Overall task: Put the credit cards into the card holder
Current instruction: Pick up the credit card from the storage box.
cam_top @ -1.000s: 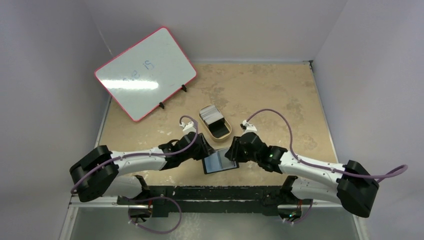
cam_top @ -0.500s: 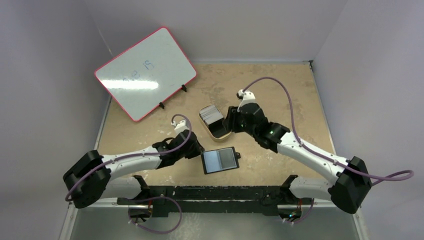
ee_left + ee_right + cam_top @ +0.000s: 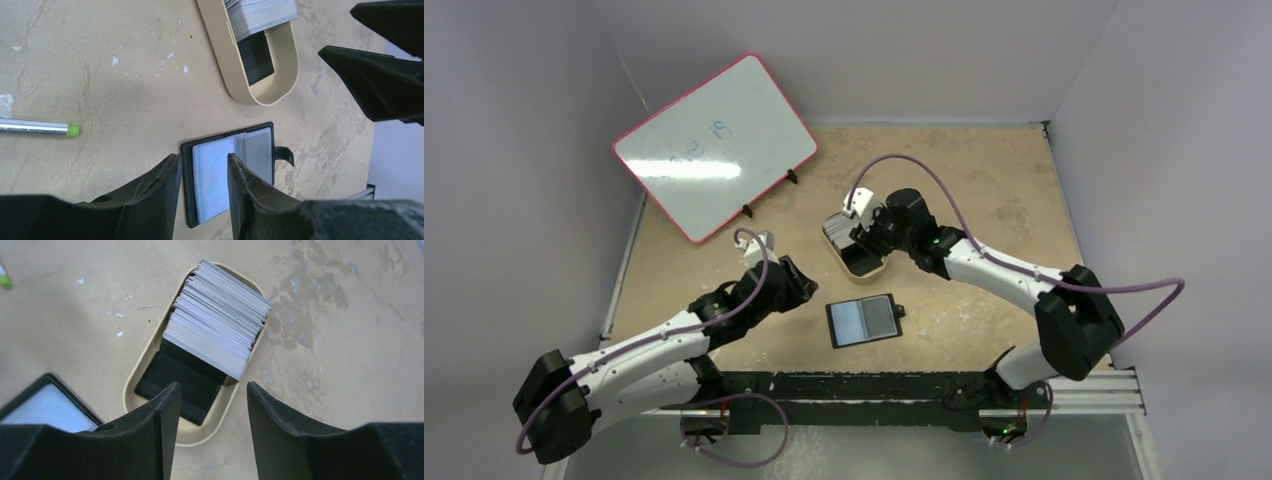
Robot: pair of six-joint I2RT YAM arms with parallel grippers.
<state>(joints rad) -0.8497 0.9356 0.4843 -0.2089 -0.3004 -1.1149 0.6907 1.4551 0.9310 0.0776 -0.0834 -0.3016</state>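
Note:
The card holder (image 3: 864,321) lies open and flat near the front of the table, bluish sleeves up, snap tab at its right edge. The whitish-grey credit cards (image 3: 844,228) are stacked on edge in the far end of a tan oval tin (image 3: 870,267). My right gripper (image 3: 864,238) is open and empty, hovering over the tin; in the right wrist view the cards (image 3: 217,315) lie just ahead of its open fingers (image 3: 165,405). My left gripper (image 3: 790,284) is open and empty, left of the holder; in its wrist view the holder (image 3: 212,180) shows between the jaws.
A red-framed whiteboard (image 3: 714,145) stands propped at the back left. A silver pen with a green tip (image 3: 37,128) lies on the table left of the tin. Walls close the table on the left, right and back.
My right gripper has let go of the card holder and moved back and left to above the tin. My left gripper has drawn back to the left. The holder lies flat.

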